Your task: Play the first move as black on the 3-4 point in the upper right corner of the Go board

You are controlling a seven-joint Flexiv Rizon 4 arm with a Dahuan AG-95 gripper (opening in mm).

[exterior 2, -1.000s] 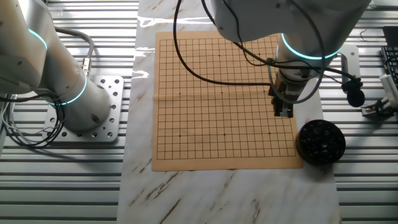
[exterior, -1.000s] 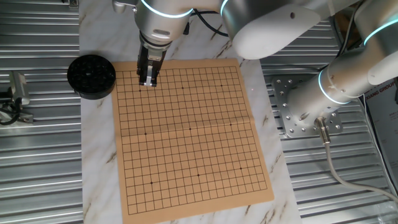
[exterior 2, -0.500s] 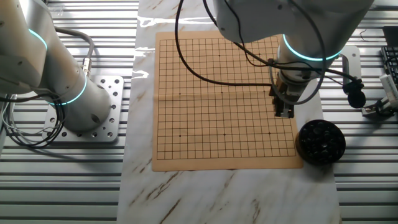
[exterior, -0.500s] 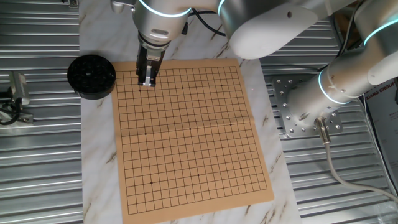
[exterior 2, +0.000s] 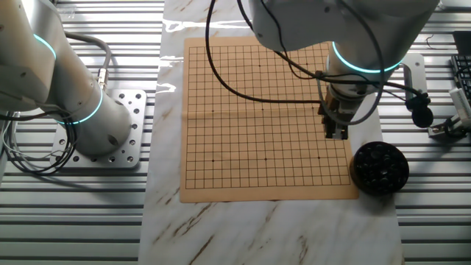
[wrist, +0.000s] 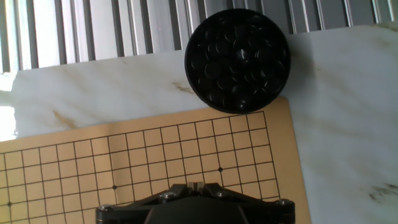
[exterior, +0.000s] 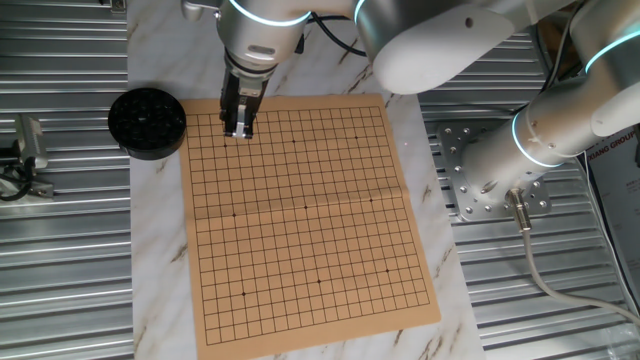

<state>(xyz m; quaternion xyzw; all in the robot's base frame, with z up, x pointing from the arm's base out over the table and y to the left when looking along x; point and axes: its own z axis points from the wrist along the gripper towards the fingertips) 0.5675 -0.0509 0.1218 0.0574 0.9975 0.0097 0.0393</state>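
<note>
Board [exterior: 300, 210] under claw [exterior: 237, 130], w/ claw over corner nr bowl [exterior: 147, 122]

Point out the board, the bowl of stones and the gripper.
board [exterior: 310, 220], one fixed view, bare grid near the crease.
bowl of stones [wrist: 237, 59], hand view, on the black stones inside.
gripper [exterior 2: 336, 133], the other fixed view, between its fingertips.

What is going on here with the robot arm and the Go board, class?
One robot arm holds its gripper well above a corner region of the board, close to the black bowl full of black stones that stands just off that corner. No stone shows anywhere on the visible grid. Whether the fingers hold a stone cannot be told from these views.
</note>
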